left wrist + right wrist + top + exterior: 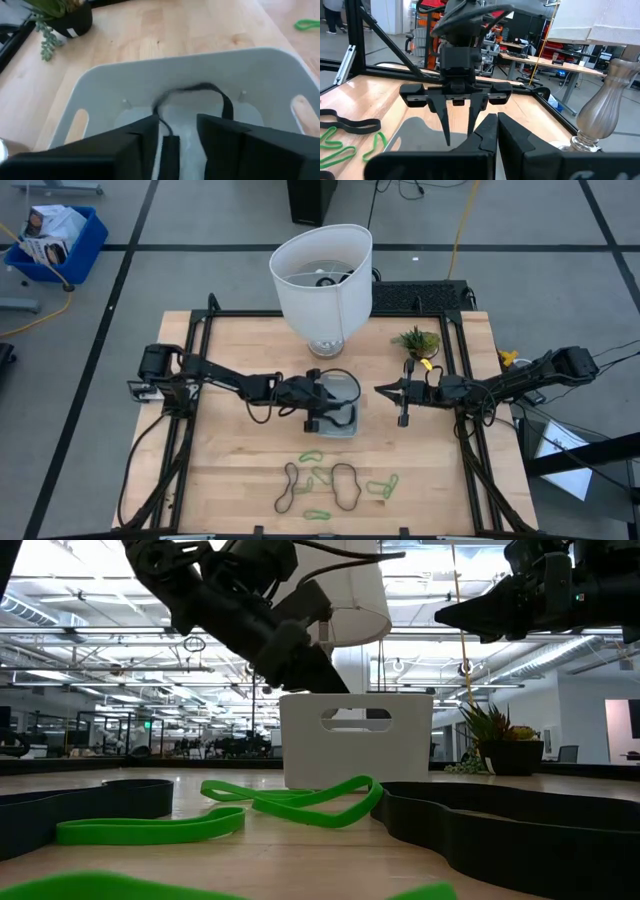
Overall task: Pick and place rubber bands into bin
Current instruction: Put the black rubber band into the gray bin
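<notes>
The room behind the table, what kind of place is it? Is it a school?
Probably not a school: it looks like a big open lab or workshop. There are long ceiling lights, workbenches and a wooden robot table.

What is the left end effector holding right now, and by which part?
Nothing firmly: the left end effector hangs over the bin with its fingers apart, and a black rubber band lies loosely between them, arching into the bin. The right end effector is shut and empty.
</notes>
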`<state>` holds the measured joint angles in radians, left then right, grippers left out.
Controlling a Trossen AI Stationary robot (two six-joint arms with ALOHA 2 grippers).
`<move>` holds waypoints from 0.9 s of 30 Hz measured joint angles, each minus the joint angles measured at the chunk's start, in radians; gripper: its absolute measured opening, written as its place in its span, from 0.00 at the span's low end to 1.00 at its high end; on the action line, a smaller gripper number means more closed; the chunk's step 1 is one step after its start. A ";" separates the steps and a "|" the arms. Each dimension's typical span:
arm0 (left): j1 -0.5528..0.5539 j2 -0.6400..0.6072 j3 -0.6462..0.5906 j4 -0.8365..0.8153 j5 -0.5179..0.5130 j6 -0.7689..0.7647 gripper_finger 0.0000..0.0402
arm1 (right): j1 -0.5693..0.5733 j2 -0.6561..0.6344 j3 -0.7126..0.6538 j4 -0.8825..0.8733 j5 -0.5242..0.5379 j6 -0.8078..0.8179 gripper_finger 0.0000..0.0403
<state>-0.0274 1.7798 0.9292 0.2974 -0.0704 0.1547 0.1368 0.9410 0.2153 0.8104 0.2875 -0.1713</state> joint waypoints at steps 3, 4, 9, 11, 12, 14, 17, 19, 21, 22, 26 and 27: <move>-0.003 0.000 0.016 0.000 -0.011 0.001 0.46 | 0.000 0.000 0.000 0.000 0.000 0.002 0.02; -0.007 -0.001 0.022 -0.002 -0.014 0.005 0.48 | 0.000 0.000 0.000 0.000 0.000 0.002 0.02; -0.059 -0.071 0.056 -0.076 -0.016 0.069 0.54 | 0.000 0.000 0.000 -0.001 0.000 -0.001 0.02; -0.090 -0.112 0.071 -0.144 -0.019 0.089 0.53 | 0.000 0.000 0.000 -0.002 0.001 -0.002 0.02; -0.109 -0.137 0.075 -0.178 -0.030 0.108 0.51 | 0.000 0.000 0.000 -0.006 0.001 -0.003 0.02; -0.150 -0.193 0.075 -0.250 -0.068 0.153 0.46 | 0.000 0.000 0.000 -0.012 0.000 -0.004 0.02; -0.213 -0.279 0.075 -0.331 -0.154 0.172 0.35 | 0.000 0.000 0.000 -0.022 0.001 -0.024 0.02; -0.249 -0.335 0.075 -0.377 -0.219 0.160 0.25 | 0.000 0.000 0.000 -0.022 0.001 -0.039 0.02; -0.276 -0.400 0.065 -0.408 -0.253 0.163 0.16 | 0.000 0.000 0.000 -0.016 0.001 -0.041 0.02; -0.286 -0.436 0.049 -0.417 -0.256 0.170 0.12 | 0.000 0.000 0.000 -0.015 0.001 -0.037 0.02; -0.289 -0.587 -0.066 -0.352 -0.195 0.191 0.02 | 0.000 0.000 0.000 -0.014 0.000 -0.018 0.02; -0.280 -0.626 -0.109 -0.303 -0.172 0.196 0.02 | 0.000 0.000 0.000 -0.014 0.000 -0.017 0.02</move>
<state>-0.3076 1.1538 0.8206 -0.0060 -0.2427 0.3509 0.1370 0.9410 0.2150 0.7959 0.2874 -0.1886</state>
